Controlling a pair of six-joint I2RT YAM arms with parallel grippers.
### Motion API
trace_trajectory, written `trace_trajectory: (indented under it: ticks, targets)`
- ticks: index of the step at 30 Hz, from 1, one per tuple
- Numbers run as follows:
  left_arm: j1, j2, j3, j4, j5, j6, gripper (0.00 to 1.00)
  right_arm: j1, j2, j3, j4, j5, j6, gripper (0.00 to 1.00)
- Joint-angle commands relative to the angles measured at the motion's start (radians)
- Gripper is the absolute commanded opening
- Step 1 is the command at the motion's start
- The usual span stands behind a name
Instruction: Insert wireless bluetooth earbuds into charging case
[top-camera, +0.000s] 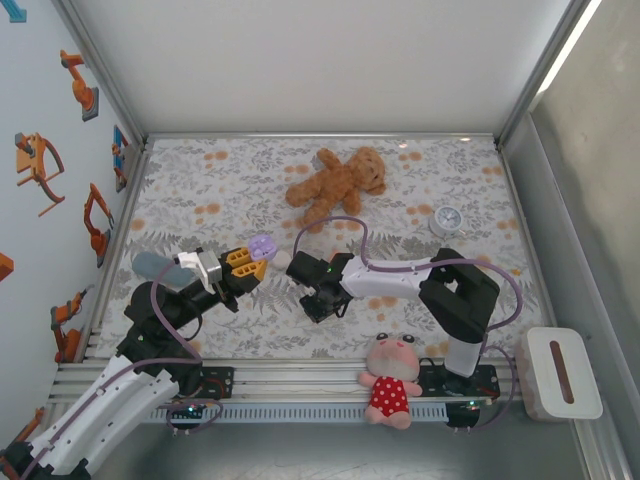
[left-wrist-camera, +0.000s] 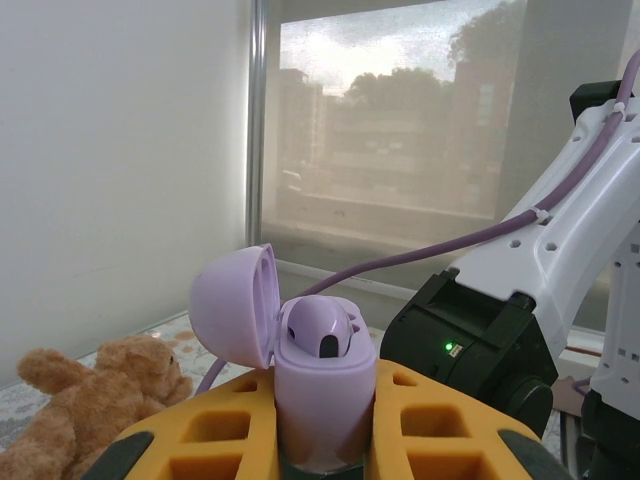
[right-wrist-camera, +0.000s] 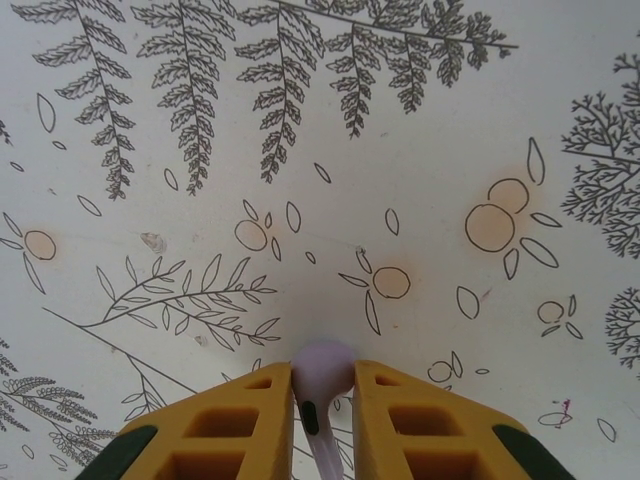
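Right end effector (right-wrist-camera: 322, 388) closed on loose earbud (right-wrist-camera: 322, 362), bottom centre of wrist frame, over tabletop (right-wrist-camera: 400, 150). Left end effector (left-wrist-camera: 325, 380) clamps charging case (left-wrist-camera: 325, 425), lid (left-wrist-camera: 235, 305) open, seated earbud (left-wrist-camera: 320, 328) inside. Remaining: carry loose earbud over, insert.

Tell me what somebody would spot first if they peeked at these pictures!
Probably the open pale purple plastic charging case, with one small purple earbud seated inside, pinched upright in the left gripper on the left side. Next, the right gripper pinches a second pale purple earbud over the leaf-patterned tablecloth in the middle. A fluffy brown teddy bear lies at the far middle.
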Motion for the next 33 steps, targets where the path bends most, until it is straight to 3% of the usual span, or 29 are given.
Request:
trace_trajectory:
  ticks: [1,13,18,23,33]
  targets:
    - [-0.002,-0.002,0.007,0.015,-0.007,-0.001,0.04,-0.003,-0.041,0.022,-0.032,0.038,0.013,0.20]
    - [-0.002,-0.002,0.004,0.015,-0.011,-0.006,0.04,-0.012,-0.120,0.020,-0.041,0.061,0.010,0.19]
    - [-0.002,-0.001,0.004,0.015,-0.013,-0.006,0.04,-0.012,-0.083,0.035,-0.035,-0.005,-0.012,0.25]
    - [-0.003,-0.006,0.004,0.010,-0.015,-0.006,0.04,-0.003,-0.064,0.016,0.030,-0.047,-0.028,0.42]
    - [-0.001,-0.010,0.005,0.001,-0.016,-0.004,0.04,-0.001,0.011,0.046,0.037,-0.116,-0.088,0.40]
